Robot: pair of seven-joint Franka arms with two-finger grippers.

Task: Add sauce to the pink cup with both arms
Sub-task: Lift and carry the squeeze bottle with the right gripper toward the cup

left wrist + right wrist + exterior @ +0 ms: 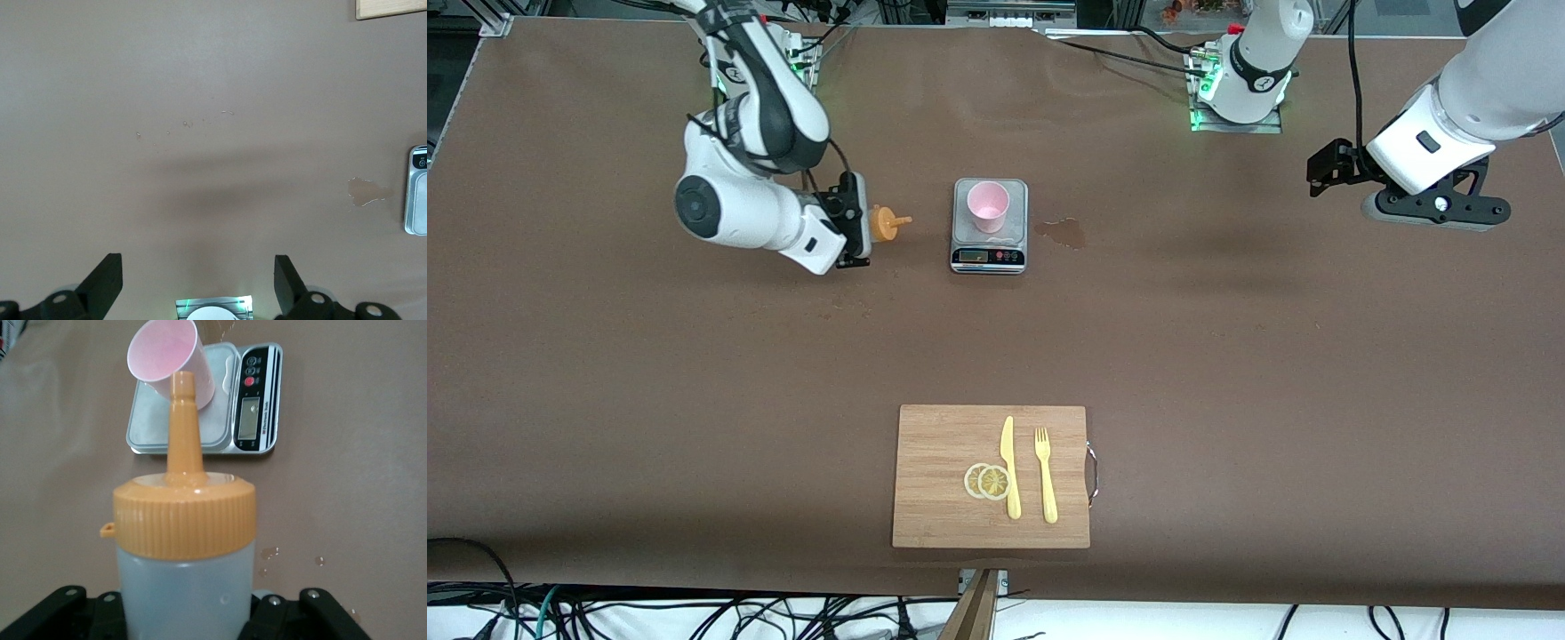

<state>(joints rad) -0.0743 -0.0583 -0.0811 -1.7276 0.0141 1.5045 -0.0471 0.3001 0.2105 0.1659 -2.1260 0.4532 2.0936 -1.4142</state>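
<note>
A wooden board with a knife and fork lies nearest the front camera. Farther off, the pink cup stands on the grey scale. The sauce is held sideways by the right gripper, nozzle pointed toward the cup. The left gripper is held up, spread wide, waiting.

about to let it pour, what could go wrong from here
The right tool holds the sauce bottle tipped sideways, nozzle toward the pink cup but short of it, so sauce may drip onto the table. The light cup stands free on the scale; a nudge could topple it. The left tool waits open, not steadying it.
</note>
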